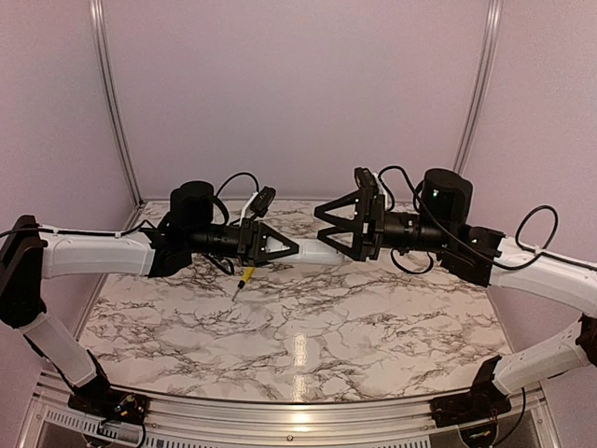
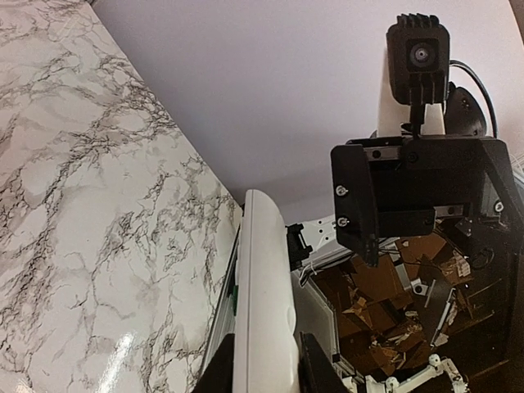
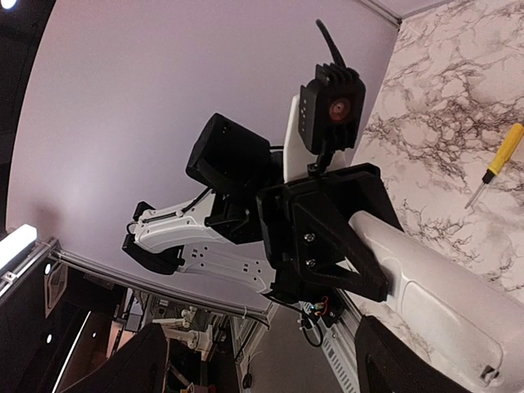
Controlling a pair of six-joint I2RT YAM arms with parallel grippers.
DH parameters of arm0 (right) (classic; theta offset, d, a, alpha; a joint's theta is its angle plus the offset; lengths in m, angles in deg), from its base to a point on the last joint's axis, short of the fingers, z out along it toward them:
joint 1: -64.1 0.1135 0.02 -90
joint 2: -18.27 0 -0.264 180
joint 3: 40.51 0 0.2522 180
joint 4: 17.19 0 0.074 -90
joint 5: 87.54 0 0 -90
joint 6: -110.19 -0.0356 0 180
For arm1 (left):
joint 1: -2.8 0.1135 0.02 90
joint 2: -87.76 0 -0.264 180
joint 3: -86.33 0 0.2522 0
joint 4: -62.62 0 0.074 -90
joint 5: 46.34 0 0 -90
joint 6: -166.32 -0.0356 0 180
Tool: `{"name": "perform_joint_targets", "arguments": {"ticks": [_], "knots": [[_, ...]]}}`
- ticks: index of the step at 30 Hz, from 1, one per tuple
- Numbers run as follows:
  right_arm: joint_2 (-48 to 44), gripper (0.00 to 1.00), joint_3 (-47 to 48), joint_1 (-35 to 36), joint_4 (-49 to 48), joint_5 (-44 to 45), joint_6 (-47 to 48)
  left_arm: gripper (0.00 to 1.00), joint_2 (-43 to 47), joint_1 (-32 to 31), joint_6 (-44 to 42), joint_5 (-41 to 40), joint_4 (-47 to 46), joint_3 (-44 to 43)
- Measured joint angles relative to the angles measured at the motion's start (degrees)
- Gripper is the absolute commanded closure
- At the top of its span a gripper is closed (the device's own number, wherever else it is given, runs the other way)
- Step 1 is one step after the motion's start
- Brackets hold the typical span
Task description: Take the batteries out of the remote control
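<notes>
Remote control (image 1: 312, 252) up in the air between the two arms, batteries not out yet.
The left gripper (image 1: 280, 248) is closed tight on the remote's left end, above the bench (image 1: 308, 345). The right gripper (image 1: 347, 231) stands wide at the right end and grips nothing. No batteries are visible, so the unloading seems still to do.

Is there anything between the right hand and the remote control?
Nothing visible. The left hand holds the remote control by one end above the table, and the open right hand sits right at its other end.
</notes>
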Motion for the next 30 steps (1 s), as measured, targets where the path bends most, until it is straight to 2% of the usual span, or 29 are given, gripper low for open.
{"name": "perform_joint_targets", "arguments": {"ticks": [6,12,17,30], "knots": [[-2.23,0.23,3.78,0.0,9.07,1.92,3.74,1.0,0.0,0.0,-2.82,-3.82,7.15,-0.24],[-2.36,0.24,11.89,0.02,24.85,10.82,8.59,1.0,0.0,0.0,-3.63,-6.27,10.6,-0.55],[-0.28,0.24,13.07,0.24,32.09,15.74,9.88,1.0,0.0,0.0,-3.61,-7.93,13.14,-2.1],[6.19,0.24,13.99,0.31,35.45,17.2,10.71,1.0,0.0,0.0,-3.45,-9.22,15.21,-3.08]]}}
